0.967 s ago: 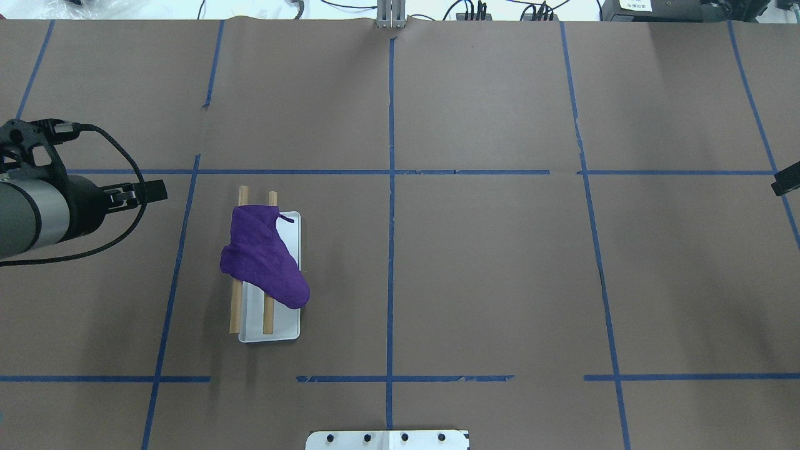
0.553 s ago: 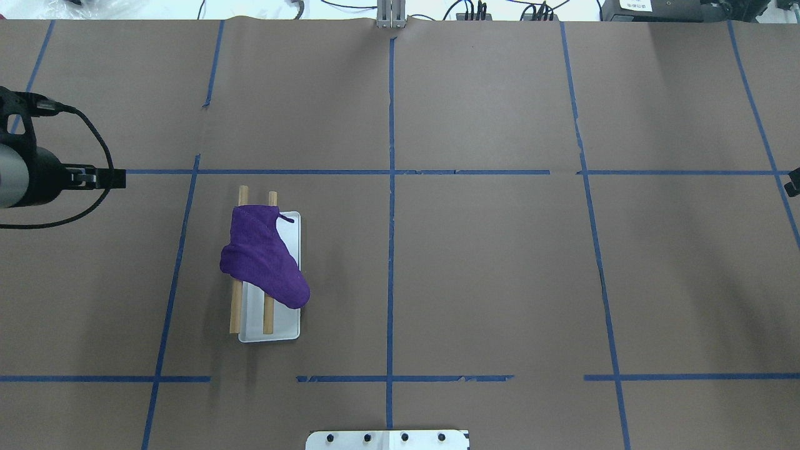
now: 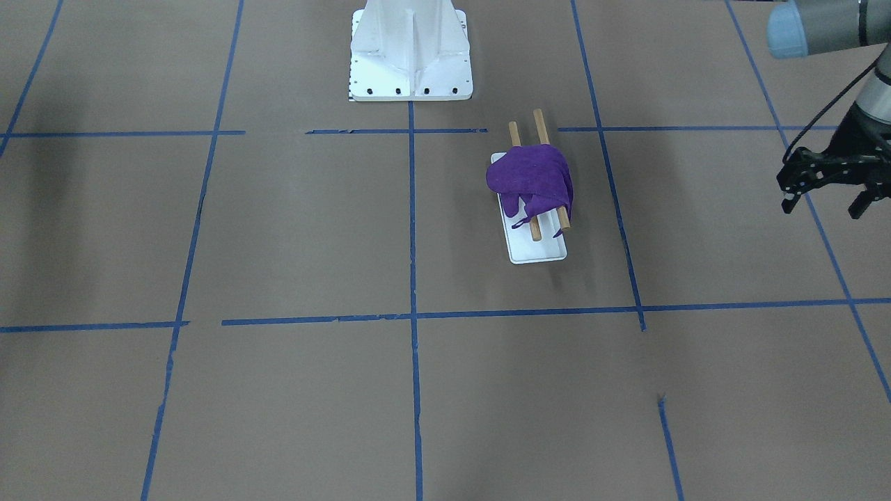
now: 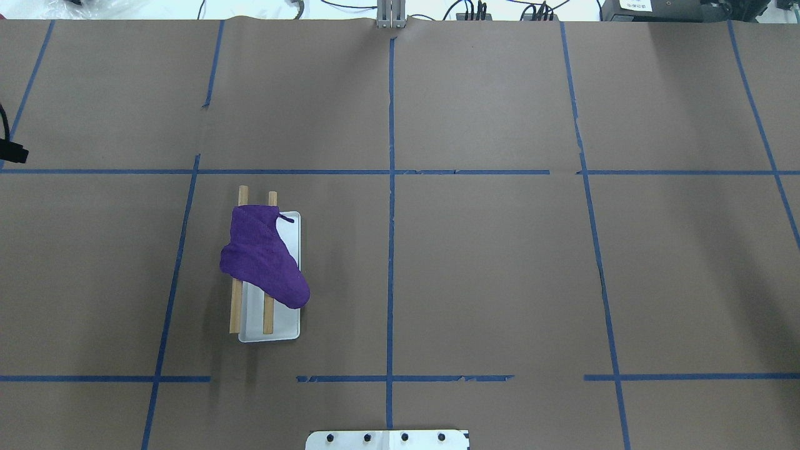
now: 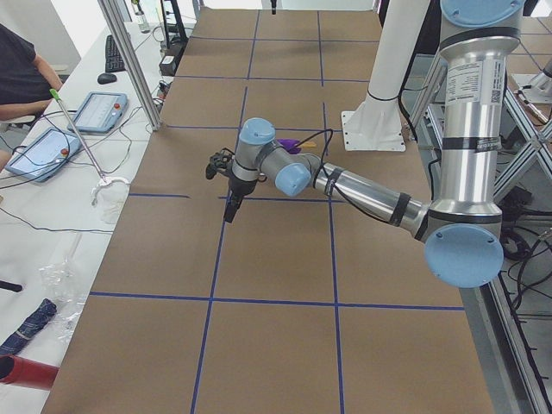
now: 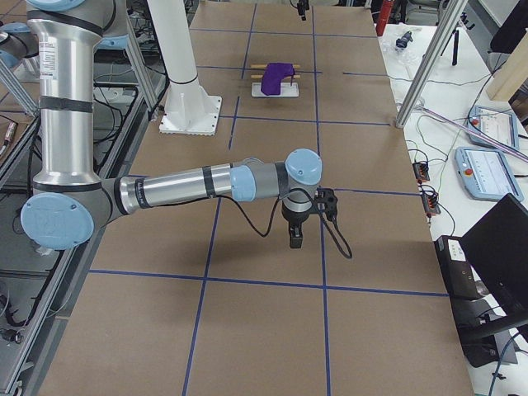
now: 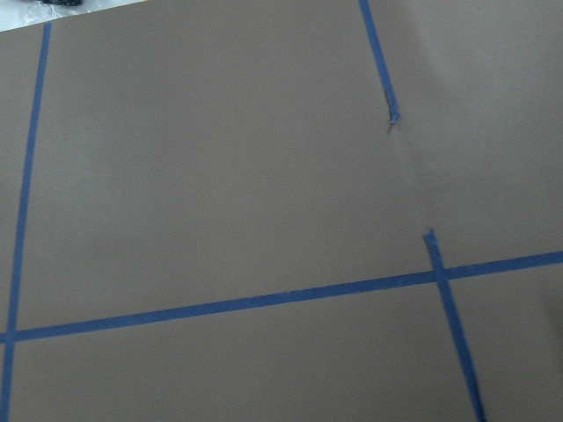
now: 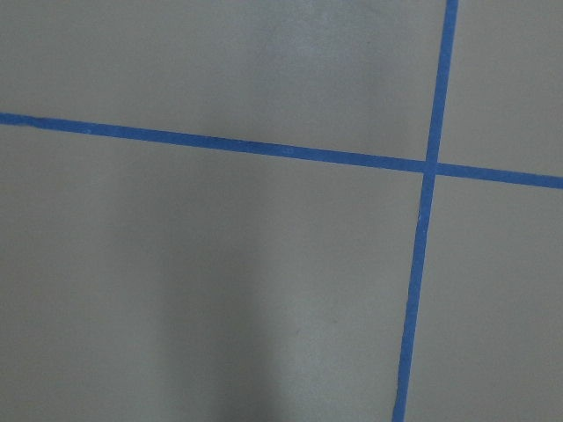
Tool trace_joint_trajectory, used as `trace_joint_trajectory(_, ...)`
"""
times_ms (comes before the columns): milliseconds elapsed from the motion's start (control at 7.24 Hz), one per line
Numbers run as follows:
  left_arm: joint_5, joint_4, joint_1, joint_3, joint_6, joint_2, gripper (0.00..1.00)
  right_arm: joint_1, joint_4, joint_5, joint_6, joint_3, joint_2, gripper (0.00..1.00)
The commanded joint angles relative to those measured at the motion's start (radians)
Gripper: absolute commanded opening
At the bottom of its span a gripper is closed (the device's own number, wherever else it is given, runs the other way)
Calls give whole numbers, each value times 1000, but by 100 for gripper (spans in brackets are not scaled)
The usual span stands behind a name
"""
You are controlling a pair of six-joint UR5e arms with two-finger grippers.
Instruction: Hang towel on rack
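The purple towel point(image 4: 262, 256) lies draped across both dowels point(image 4: 235, 309) of the rack point(image 3: 537, 122), on the robot's left half of the counter point(image 4: 500, 262). It is bunched, not spread flat. It covers the middle and far stretch of the dowels, and their ends show bare on both sides. One lobe hangs past the inner dowel, over the white base point(image 4: 282, 325). A thin loop point(image 4: 286, 218) sticks out at the towel's far corner. In the right side view the towel point(image 6: 278, 72) sits small and far up the counter.

The left arm point(image 5: 362, 195) is out by the counter's left end, well apart from the rack. In the front view the left jaws hang above the paper, spread wide with nothing between them. The overhead view catches only a black tip at its left edge.

The right arm point(image 6: 177, 185) reaches over the counter's right end with its tool pointing down. Whether the right jaws are released or clenched I cannot tell.

Both wrist cameras show brown paper and blue tape point(image 7: 229, 305), and the left one also catches the white surface past the paper's edge, with something black on it. The white pedestal point(image 3: 411, 59) stands at the robot's side of the counter, apart from the rack.
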Motion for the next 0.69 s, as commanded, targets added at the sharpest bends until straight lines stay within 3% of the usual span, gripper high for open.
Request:
trace_joint_trajectory(0, -118, 49, -181, 98, 260, 34, 100, 80, 3, 82, -62, -84, 0, 100)
trace_joint_trajectory(276, -117, 304, -243, 91, 382, 8, 100, 104, 4, 105, -107, -124, 0, 100)
trace_joint_trajectory(553, -113, 415, -302, 83, 473, -1, 100, 113, 4, 104, -112, -146, -2, 100)
